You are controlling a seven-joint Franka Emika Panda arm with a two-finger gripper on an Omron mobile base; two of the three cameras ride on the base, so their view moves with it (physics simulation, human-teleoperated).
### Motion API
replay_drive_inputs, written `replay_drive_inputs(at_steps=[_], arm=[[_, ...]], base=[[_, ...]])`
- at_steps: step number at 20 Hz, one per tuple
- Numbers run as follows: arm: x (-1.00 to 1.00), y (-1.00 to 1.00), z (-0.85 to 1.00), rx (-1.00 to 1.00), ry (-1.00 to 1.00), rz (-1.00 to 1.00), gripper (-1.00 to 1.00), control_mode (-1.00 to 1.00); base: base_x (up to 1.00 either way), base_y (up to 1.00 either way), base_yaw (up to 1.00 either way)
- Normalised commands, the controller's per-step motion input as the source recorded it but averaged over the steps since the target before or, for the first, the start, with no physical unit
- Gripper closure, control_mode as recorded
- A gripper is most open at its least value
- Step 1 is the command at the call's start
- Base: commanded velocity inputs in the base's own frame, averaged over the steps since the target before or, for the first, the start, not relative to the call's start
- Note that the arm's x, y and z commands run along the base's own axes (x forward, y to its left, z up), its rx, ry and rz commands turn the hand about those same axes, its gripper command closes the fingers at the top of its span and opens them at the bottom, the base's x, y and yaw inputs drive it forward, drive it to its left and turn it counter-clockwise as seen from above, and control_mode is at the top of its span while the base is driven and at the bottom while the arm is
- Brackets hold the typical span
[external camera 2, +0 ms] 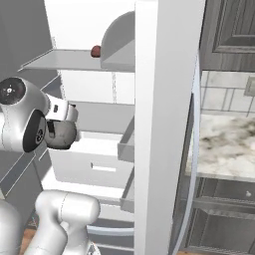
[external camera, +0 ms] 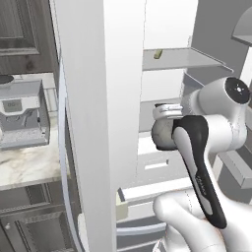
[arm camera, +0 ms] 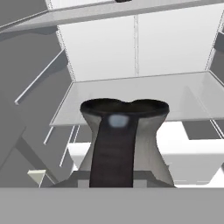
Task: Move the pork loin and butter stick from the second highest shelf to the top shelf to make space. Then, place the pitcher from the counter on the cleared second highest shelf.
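My gripper is shut on the dark grey pitcher, whose flared rim rises close before the hand camera. It hangs in the open fridge, just in front of the bare second highest shelf and about level with it. From the sides the pitcher shows as a grey bulb under the white hand. On the top shelf lies the pale yellow butter stick. The reddish-brown pork loin sits on the same top shelf.
The open fridge door stands as a tall white slab beside the arm, with door bins on its inner face. White drawers lie below the shelves. A coffee machine stands on the marble counter.
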Motion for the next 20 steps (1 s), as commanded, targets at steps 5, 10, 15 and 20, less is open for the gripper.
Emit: replay_drive_inputs(at_steps=[5,10,15,20], arm=[[0.0,0.0,0.0,0.0,0.0,0.0,1.0,1.0],[0.0,0.0,0.0,0.0,0.0,0.0,1.0,1.0],[0.14,0.0,-0.12,-0.02,-0.05,0.0,1.0,-1.0],[0.25,0.0,-0.07,-0.03,-0.1,0.0,1.0,-1.0]], base=[[0.57,0.0,-0.08],[0.33,0.0,-0.03],[0.0,0.0,0.0],[0.0,0.0,0.0]])
